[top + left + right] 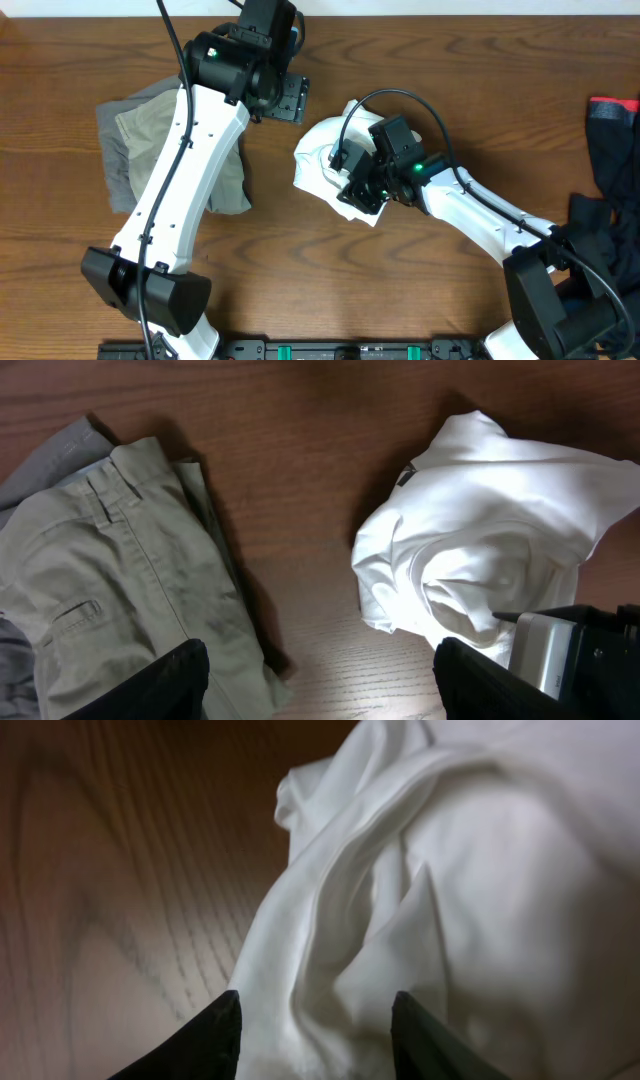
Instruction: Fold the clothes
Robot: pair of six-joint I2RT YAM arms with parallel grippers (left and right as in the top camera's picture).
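White T-shirt (322,160) is left crumpled on the worktop (450,80) under the right jaws, not yet folded; khaki shorts (110,560) are judged folded at left. The left jaws are spread, empty; whether the right jaws pinch cloth cannot be told.

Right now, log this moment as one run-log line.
left gripper: open, over table | right gripper: astride white T-shirt fold, grip unclear | white T-shirt: crumpled | khaki shorts: lying on grey garment

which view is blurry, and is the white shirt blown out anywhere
Right wrist: dim and soft, the white T-shirt too close for sharp focus. Left wrist: shirt folds partly washed out, khaki shorts crisp. Overhead: evenly lit and sharp, shirt bright but readable.
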